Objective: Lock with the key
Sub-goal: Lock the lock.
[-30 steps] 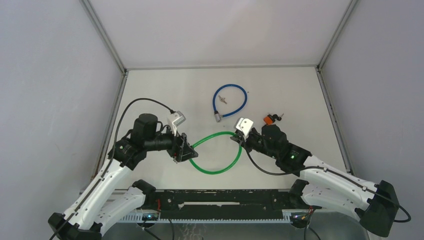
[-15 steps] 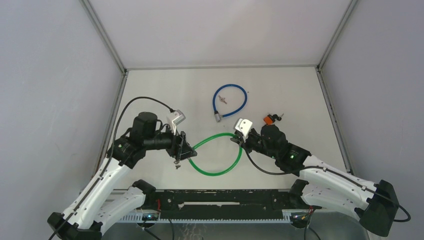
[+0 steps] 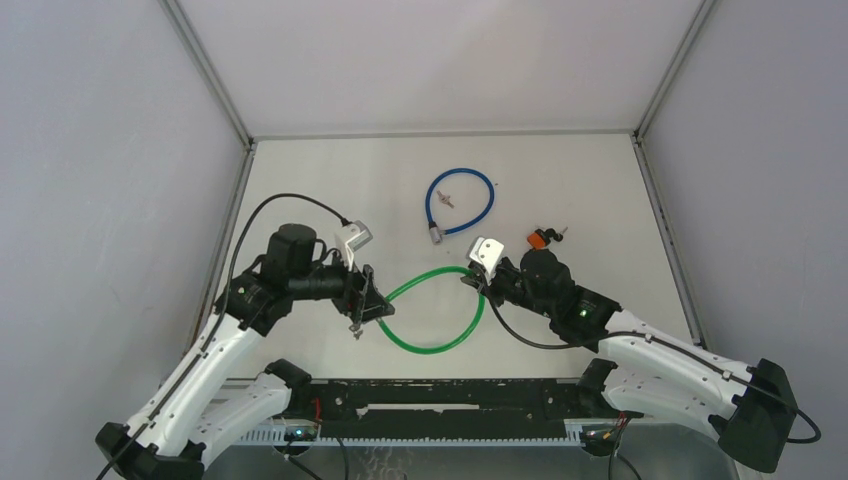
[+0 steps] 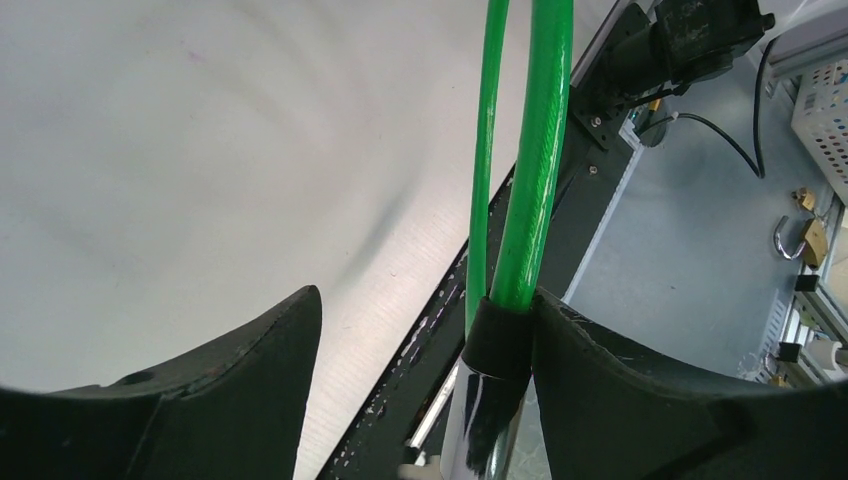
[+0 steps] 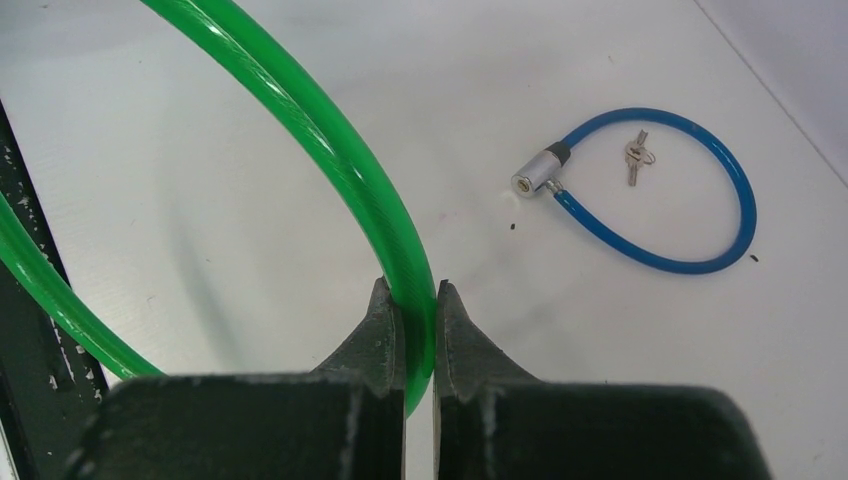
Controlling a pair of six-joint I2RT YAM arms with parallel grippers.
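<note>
As the right gripper (image 5: 411,292) pinched the green cable (image 5: 330,150), the left gripper (image 4: 425,300) stood spread.
We advised centring its jaws on the metal end (image 4: 488,420) before closing.

A white surface (image 3: 560,170) fills the middle of the top view, evenly lit, with only soft shadows. Pale grey panels close it in: a left wall (image 3: 100,150), a right wall (image 3: 760,130) and a lighter back panel (image 3: 440,60) at the top of the frame. Thin metal posts (image 3: 208,72) run up the two far corners. A black rail (image 3: 450,395) edges the bottom. At the right of the left wrist view lies a grey floor (image 4: 690,260), with a white wire basket (image 4: 825,110) at the frame's right edge.
</note>
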